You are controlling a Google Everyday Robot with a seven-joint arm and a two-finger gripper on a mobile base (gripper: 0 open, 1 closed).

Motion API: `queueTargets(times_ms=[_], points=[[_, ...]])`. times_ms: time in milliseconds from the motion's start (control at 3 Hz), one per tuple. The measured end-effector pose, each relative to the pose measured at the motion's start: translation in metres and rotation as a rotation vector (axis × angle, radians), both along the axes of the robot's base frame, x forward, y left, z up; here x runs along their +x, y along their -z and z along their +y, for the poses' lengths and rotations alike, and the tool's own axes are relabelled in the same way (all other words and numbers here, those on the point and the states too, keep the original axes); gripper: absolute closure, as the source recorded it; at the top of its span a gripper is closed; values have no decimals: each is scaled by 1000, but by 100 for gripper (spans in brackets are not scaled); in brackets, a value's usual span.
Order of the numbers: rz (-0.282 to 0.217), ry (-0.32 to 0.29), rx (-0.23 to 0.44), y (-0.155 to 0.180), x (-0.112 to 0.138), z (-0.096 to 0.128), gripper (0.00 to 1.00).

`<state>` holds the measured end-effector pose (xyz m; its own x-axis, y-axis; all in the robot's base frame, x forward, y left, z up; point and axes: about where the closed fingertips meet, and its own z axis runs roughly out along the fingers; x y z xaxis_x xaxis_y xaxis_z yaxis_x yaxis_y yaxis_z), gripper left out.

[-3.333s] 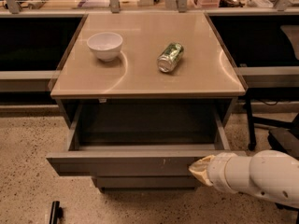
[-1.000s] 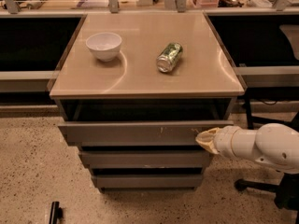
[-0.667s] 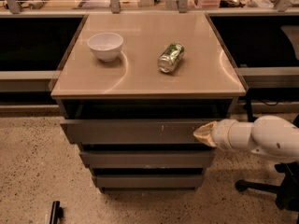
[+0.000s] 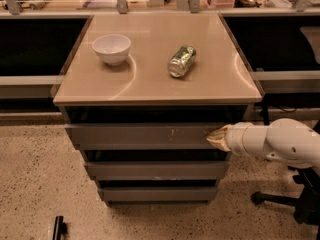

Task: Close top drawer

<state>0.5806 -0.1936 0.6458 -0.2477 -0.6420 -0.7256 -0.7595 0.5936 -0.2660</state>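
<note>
Your gripper (image 4: 215,137) is parked against the right end of the top drawer (image 4: 140,135), tan tip touching the front panel; it looks pinched to a single point with nothing in it; the white arm (image 4: 280,144) runs off to the right of that drawer. The drawer is the tall grey front straight under the tabletop (image 4: 150,86), with a dark gap showing above its top edge, and little whitish scratches (image 4: 173,132) just left of the gripper tip. Two shorter drawer fronts sit below it, the middle one (image 4: 155,170) and the bottom one (image 4: 157,193). Above the top drawer, on the tabletop, there's a white bowl (image 4: 111,48) toward the left and a green can (image 4: 181,61) lying on its side near the middle, well apart. An office chair base (image 4: 280,199) shows low to the drawer's right.
</note>
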Motion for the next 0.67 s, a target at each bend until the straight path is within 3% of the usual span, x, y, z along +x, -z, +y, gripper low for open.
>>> queueTargets(times_ms=[333,667], points=[[0,0,0,0,-2,-1,100],[11,45,17,6,-15,-3,100]])
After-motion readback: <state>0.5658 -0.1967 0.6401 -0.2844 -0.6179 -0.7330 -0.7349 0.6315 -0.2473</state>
